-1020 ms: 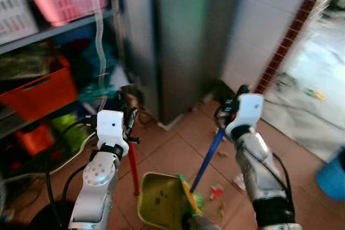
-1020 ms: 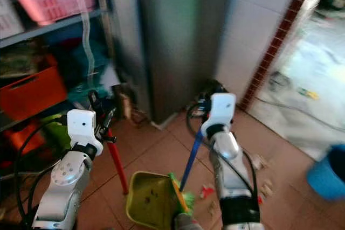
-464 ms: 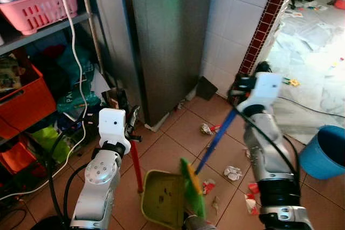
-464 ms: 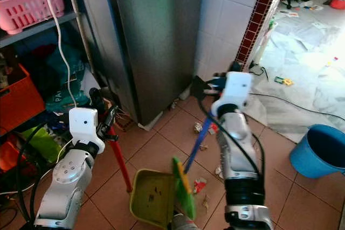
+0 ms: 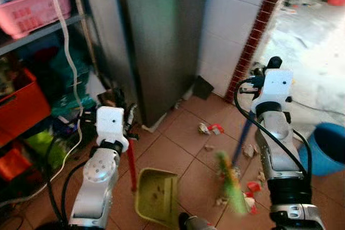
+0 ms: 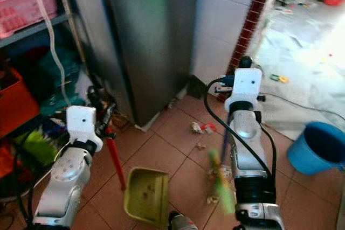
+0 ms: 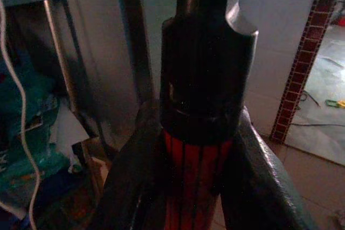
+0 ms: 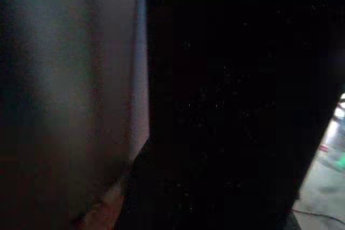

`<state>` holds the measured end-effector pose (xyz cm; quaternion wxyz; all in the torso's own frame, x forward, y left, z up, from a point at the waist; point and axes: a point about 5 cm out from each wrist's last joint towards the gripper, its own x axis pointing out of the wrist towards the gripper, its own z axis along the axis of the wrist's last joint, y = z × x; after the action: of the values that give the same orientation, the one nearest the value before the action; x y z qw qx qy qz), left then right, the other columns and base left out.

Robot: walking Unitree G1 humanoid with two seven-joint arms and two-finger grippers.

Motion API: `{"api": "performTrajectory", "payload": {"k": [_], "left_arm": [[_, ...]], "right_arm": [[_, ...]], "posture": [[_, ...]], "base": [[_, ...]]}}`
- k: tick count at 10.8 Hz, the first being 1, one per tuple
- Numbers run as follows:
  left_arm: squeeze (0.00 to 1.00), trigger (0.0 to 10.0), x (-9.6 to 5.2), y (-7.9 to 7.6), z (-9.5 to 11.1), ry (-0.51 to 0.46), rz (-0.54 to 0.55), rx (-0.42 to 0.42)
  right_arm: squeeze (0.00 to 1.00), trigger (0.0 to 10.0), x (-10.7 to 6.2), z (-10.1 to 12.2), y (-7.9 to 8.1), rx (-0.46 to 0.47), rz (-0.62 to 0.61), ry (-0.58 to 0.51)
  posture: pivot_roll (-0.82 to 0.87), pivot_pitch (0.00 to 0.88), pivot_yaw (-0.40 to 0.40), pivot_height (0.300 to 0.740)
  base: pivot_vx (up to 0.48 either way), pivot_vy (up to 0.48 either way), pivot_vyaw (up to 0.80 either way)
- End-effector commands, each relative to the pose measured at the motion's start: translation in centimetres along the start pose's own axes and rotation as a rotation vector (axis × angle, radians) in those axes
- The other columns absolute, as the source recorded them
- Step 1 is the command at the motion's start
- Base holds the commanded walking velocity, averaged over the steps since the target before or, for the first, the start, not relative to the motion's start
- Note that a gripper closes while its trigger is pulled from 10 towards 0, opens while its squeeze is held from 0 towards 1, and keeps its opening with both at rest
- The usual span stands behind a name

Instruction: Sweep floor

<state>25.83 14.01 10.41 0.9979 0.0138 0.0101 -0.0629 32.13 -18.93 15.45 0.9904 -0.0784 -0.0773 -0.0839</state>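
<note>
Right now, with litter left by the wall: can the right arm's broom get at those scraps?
Probably yes: the broom in the right tool hangs over open tiles, and nothing stands between it and the scraps.

A terracotta tiled floor (image 5: 178, 149) is seen across the lower frame. Scattered paper scraps (image 5: 209, 129) lie centre-right, a yellow-green dustpan (image 5: 156, 196) bottom centre, a blue bucket (image 5: 326, 148) at right.

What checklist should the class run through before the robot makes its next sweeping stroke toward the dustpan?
1. Left tool clamped on the red dustpan handle: ok.
2. Right tool's hold on the blue broom handle: ok, though wrist view is dark.
3. Dustpan on the tiles, mouth toward the litter: ok.
4. Green broom head down beside the paper scraps: ok, though blurred.
5. Blue bucket clear of the stroke: ok.
</note>
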Motion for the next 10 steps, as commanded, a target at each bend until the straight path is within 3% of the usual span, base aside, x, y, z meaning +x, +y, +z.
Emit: {"api": "performTrajectory", "payload": {"k": [1,5,10], "left_arm": [[0.0,10.0,0.2,0.0,1.3,-0.058,-0.023,-0.008],[0.0,10.0,0.0,-0.2,1.0,-0.055,0.032,-0.022],[0.0,10.0,0.0,-1.4,0.9,-0.044,-0.074,-0.068]], "right_arm": [[0.0,10.0,0.1,0.7,0.5,0.003,0.013,-0.043],[0.0,10.0,-0.3,-0.5,0.9,-0.04,0.043,-0.001],[0.0,10.0,-0.5,-0.6,0.0,-0.086,0.01,-0.006]], "posture": [[0.03,0.0,0.029,0.74],[0.03,0.0,-0.002,0.74],[0.0,0.0,0.015,0.74]], "base": [[0.0,0.0,-0.8],[0.0,0.0,-0.14],[0.0,0.0,-0.8]]}}
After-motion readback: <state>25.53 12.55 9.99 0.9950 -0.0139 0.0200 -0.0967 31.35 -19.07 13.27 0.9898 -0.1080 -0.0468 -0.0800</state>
